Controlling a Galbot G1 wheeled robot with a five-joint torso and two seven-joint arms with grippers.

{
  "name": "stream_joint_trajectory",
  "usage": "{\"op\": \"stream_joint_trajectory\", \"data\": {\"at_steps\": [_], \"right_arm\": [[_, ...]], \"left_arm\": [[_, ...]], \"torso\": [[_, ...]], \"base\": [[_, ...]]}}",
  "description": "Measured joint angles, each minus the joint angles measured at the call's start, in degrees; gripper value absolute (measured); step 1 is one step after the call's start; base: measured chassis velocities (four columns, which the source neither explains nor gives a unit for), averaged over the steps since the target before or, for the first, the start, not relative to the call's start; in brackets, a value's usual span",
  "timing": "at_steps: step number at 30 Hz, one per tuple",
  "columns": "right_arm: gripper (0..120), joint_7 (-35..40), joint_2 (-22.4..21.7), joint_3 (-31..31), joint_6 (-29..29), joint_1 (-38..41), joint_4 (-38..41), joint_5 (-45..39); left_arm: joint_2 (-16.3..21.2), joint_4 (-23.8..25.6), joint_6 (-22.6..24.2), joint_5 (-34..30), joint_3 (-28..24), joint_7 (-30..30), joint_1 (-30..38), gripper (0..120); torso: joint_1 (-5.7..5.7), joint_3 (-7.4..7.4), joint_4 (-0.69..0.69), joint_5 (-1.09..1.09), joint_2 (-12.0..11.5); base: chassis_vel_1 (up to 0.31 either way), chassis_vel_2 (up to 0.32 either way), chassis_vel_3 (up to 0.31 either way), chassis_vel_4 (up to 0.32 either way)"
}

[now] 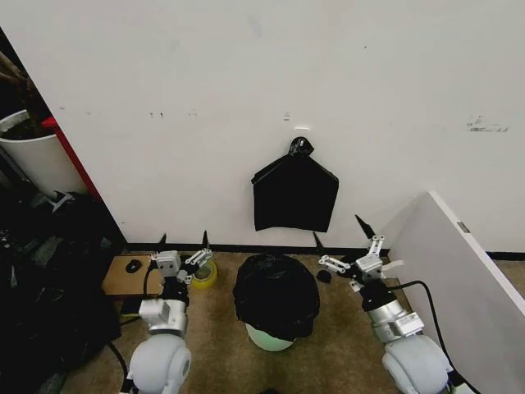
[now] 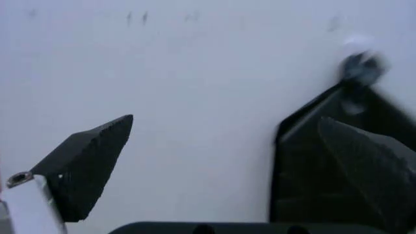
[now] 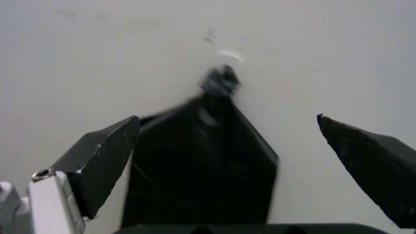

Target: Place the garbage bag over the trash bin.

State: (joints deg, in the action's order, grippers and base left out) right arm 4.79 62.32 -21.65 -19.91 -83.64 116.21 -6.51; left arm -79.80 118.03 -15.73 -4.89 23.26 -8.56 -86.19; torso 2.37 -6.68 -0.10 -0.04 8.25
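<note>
The garbage bag (image 1: 276, 294), glossy black and wrinkled, is draped over the trash bin (image 1: 268, 339). Just the bin's white, pale green base shows under the bag. The bin stands on the floor between my two arms, close to the wall. My left gripper (image 1: 184, 240) is raised to the bag's left, open and holding nothing. My right gripper (image 1: 339, 231) is raised to the bag's right, also open and holding nothing. Each wrist view looks between spread black fingertips (image 2: 91, 165) (image 3: 104, 161) at the white wall.
A flat black bundle (image 1: 295, 194) (image 2: 312, 170) (image 3: 201, 161) hangs knotted on the wall above the bin. A tall white bin (image 1: 33, 156) and dark clutter stand at the left. A white board (image 1: 459, 271) leans at the right. A yellow roll (image 1: 205, 276) lies by the left arm.
</note>
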Motion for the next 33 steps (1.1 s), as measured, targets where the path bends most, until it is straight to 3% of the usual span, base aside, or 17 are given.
{"op": "stream_joint_trajectory", "data": {"at_steps": [4,10,12,16,33], "right_arm": [[100,1.07,3.78,-2.84,1.32,-0.82,-2.65,-2.89],[100,3.66,7.41,-9.11,5.73,-3.32,-1.49,-3.9],[100,2.35,9.46,-14.33,7.08,-4.66,-0.46,-1.28],[100,-1.49,12.29,-17.96,5.91,-6.04,0.03,-0.3],[100,-4.83,12.65,-16.66,3.01,-9.42,1.06,-4.96]], "left_arm": [[-1.62,6.32,-4.41,-0.84,-0.13,3.45,-9.55,100],[-2.72,8.22,-4.32,-2.32,-0.17,3.81,-11.37,100],[-2.01,7.74,-2.9,-4.16,0.04,3.01,-10.89,100],[-0.12,7.7,-1.07,-6.51,0.09,2.96,-10.7,100],[-2.4,6.66,-2.03,-6.27,-0.59,2.87,-10.28,100]], "torso": [[0.0,0.01,0.06,0.04,0.0],[0.0,0.01,0.01,0.03,0.0],[0.0,0.01,0.0,-0.01,0.01],[0.0,0.01,0.01,0.03,0.0],[0.0,0.0,0.02,0.02,0.0]], "base": [[0.0,0.0,0.0,0.0],[0.0,0.0,0.0,0.0],[0.0,0.0,0.0,0.0],[0.0,0.0,0.0,0.0],[0.0,0.0,0.0,0.0]]}}
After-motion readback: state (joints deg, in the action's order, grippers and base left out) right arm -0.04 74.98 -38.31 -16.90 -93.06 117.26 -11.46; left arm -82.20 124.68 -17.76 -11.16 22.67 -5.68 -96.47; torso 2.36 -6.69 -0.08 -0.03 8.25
